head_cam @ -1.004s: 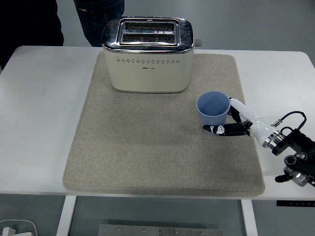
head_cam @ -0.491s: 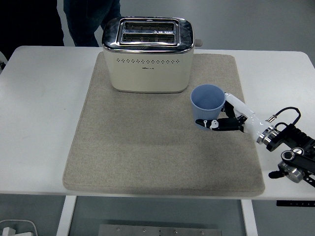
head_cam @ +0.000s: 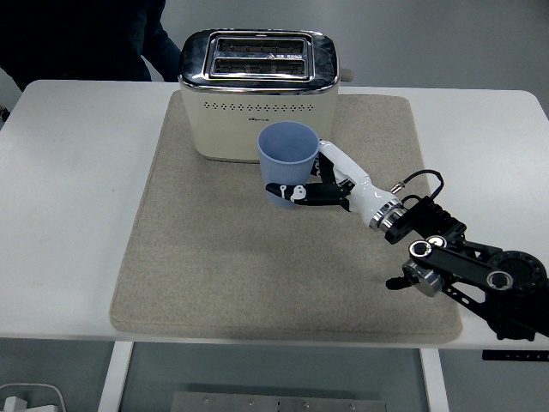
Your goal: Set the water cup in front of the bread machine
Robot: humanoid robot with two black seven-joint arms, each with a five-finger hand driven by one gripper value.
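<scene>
Since the earlier frame the right hand [head_cam: 316, 187] has carried the blue water cup [head_cam: 287, 163] leftward from the grey mat's [head_cam: 214, 266] right side to just before the cream toaster [head_cam: 258, 94]. Its fingers [head_cam: 292, 192] are clamped on the cup's lower wall. The carry looks nearly finished; the next move calls for lowering the cup upright onto the mat, then letting go.

Looks like a robot test lab dressed up as a kitchen: a white table [head_cam: 69, 215] on a plain grey floor, a beige felt mat [head_cam: 214, 275] laid over it, a cream toaster [head_cam: 257, 103] at top centre, a person in dark clothes [head_cam: 86, 43] standing upper left.
</scene>
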